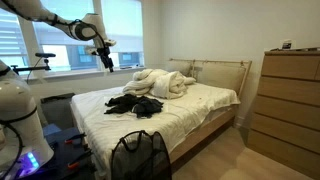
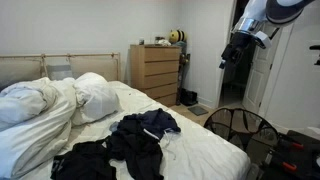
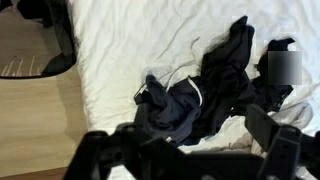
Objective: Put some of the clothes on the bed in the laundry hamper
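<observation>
Nearest the lens in the wrist view, your gripper (image 3: 190, 150) shows as two dark, blurred fingers (image 3: 285, 140) at the lower edge. They stand far apart with only bedding and dark clothes visible between them, so the jaws are wide and hold nothing. Below them lies the bed (image 3: 110, 50), its white sheet filling most of that view. The clothes (image 3: 200, 95) lie on the sheet as a loose heap of black and dark blue fabric with a thin white cord trailing across it. In both exterior views the gripper (image 1: 105, 58) (image 2: 232, 55) hangs high above the bed (image 1: 195, 105) (image 2: 205, 135), pointing down and well apart from the mattress. The clothes (image 1: 135, 103) (image 2: 130, 145) rest on the half of the bed towards its foot, spread in several dark clumps that touch one another. A puffy cream-white duvet (image 1: 160, 82) (image 2: 50, 105) is bunched at the head of the bed, against the light wooden headboard (image 1: 215, 68). It lies just beside the clothes, and you cannot tell whether they touch. The laundry hamper (image 1: 140, 155) (image 2: 240, 125), round and of black mesh with arched handles, stands upright on the floor just beside the foot of the bed. A light wooden dresser (image 1: 290, 100) (image 2: 155, 70) stands against the wall beyond the bed's far side.
</observation>
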`<state>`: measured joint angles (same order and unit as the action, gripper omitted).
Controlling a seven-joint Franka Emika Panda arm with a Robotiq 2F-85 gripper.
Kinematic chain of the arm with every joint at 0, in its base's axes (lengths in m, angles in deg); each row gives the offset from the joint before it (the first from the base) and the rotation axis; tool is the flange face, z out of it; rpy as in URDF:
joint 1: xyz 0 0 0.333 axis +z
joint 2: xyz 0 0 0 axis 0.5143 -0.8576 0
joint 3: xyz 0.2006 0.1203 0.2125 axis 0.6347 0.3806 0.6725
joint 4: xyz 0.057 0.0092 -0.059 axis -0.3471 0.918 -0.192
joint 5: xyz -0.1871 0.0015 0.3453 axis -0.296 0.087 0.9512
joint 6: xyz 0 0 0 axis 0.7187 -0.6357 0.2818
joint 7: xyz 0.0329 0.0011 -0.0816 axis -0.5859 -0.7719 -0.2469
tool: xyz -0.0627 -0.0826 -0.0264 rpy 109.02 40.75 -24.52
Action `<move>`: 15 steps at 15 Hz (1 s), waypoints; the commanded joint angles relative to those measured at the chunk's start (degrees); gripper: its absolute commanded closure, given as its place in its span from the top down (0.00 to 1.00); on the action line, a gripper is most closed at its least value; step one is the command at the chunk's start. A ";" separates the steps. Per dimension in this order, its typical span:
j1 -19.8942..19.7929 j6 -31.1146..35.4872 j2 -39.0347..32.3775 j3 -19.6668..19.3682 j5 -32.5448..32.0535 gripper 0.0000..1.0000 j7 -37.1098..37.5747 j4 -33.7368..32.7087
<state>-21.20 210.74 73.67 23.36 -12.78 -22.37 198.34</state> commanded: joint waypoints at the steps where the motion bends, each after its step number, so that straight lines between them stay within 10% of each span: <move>1: -0.08 -0.20 0.00 0.04 -0.01 1.00 0.01 -0.14; 15: 6.60 10.55 -33.30 6.98 1.28 1.00 -1.64 -19.41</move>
<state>-15.34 220.07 49.29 29.04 -12.16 -22.90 187.04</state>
